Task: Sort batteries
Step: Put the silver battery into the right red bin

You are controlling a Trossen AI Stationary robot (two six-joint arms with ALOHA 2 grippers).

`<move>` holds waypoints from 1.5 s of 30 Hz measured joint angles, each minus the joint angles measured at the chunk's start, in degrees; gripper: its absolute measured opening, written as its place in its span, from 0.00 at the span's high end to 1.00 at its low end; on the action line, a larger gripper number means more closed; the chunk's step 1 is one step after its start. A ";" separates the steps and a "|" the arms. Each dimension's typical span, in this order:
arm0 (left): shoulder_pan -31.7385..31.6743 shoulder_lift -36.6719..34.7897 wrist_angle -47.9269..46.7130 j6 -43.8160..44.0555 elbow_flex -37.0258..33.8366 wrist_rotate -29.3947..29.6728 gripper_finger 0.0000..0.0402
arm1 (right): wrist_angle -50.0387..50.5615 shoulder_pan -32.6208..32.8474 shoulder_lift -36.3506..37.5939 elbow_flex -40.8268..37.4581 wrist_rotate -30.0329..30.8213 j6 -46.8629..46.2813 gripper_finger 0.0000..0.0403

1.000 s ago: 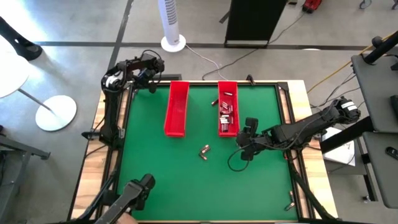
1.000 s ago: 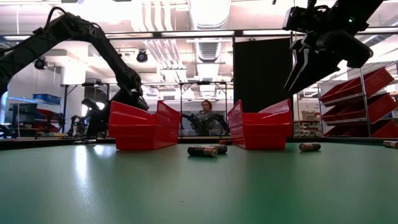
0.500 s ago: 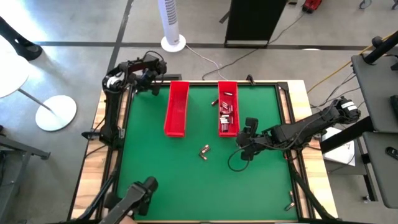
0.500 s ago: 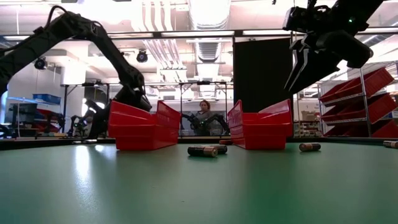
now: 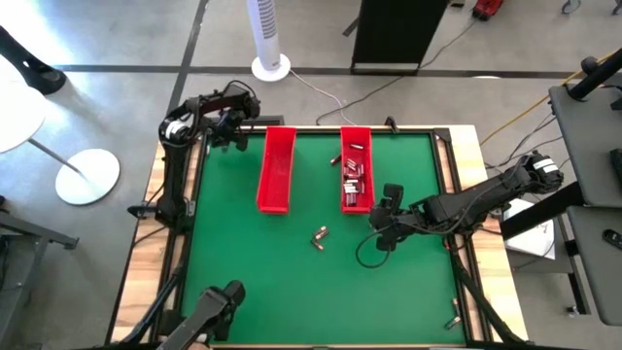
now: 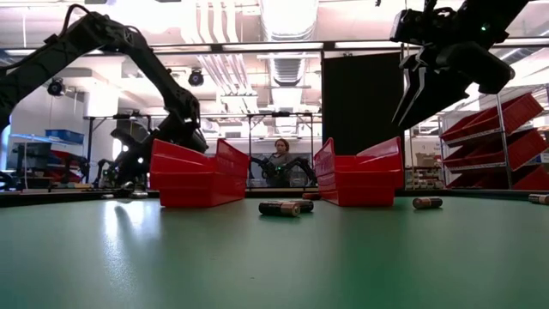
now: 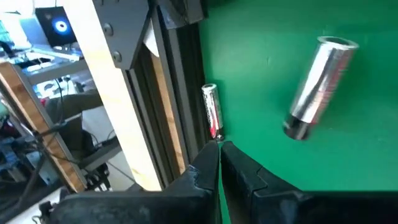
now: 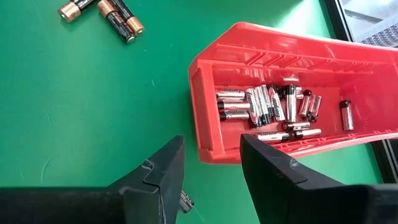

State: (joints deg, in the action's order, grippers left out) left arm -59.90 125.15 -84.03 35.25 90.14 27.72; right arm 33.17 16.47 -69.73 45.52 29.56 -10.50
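Note:
Two red trays stand on the green mat: the left tray (image 5: 276, 170) and the right tray (image 5: 356, 173), which holds several batteries (image 8: 273, 107). A few loose batteries (image 5: 319, 235) (image 8: 102, 14) lie on the mat between the trays' near ends. My right gripper (image 8: 211, 167) (image 6: 419, 86) hangs open above the mat, just off the right tray's near end, with one battery (image 8: 185, 200) below it. My left gripper (image 7: 219, 148) (image 5: 229, 136) is shut at the far left corner. Its tips are at the end of a slim battery (image 7: 212, 111) lying along the black frame rail. A thick silvery battery (image 7: 319, 87) lies nearby on the mat. My left gripper's shut tips stand at one end of the slim battery (image 7: 216, 132), coming along its length. I cannot tell whether they touch it. The battery lies flat against the frame rail.
The black frame rail (image 7: 180, 124) and wooden border (image 7: 118, 106) hem in the far left corner. Another battery (image 6: 426, 202) lies on the mat to the right of the right tray in the low view. A person (image 6: 281, 159) sits beyond the table's far edge.
In the low view my left arm has hardly moved, staying at the far left corner.

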 joint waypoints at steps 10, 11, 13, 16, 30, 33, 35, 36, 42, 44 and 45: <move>-1.95 0.38 1.85 6.38 -6.93 4.39 1.00 | 0.40 0.00 0.00 0.00 -0.17 -0.72 0.66; -1.92 0.41 1.97 6.46 -7.12 5.16 1.00 | 0.64 0.00 0.00 0.00 -0.17 -0.89 0.66; -1.64 0.41 2.58 6.85 -6.97 6.24 1.00 | 0.83 0.00 0.00 0.00 -0.17 -0.88 0.67; -1.60 0.41 2.71 6.95 -6.97 6.19 1.00 | 0.80 0.00 0.00 0.00 -0.17 -0.94 0.68; -1.73 0.41 3.67 4.65 -7.01 6.30 1.00 | 0.83 0.00 0.00 0.00 -0.15 -1.54 0.64; -1.70 0.41 3.75 3.45 -6.68 6.28 1.00 | 0.83 0.00 0.00 0.00 -0.15 -1.47 0.63; -1.57 0.41 4.18 2.63 -6.55 6.26 1.00 | 0.83 0.00 0.00 0.00 -0.13 -1.45 0.63; -1.49 0.41 4.31 2.33 -6.55 6.28 1.00 | 0.83 0.00 0.00 0.00 -0.13 -1.33 0.64; -1.56 0.39 4.64 1.93 -6.55 5.09 1.00 | 0.85 0.00 0.00 0.00 -0.11 -1.12 0.67; -1.62 0.39 4.72 1.83 -6.55 4.64 1.00 | 0.83 0.00 0.00 0.00 -0.11 -1.27 0.68; -1.62 0.39 4.82 1.43 -6.55 4.64 1.00 | 0.83 0.00 0.00 0.00 -0.11 -1.27 0.68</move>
State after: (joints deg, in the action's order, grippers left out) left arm -61.52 125.54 -79.21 36.69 83.59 32.36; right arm 34.00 16.47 -69.73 45.52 29.45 -11.77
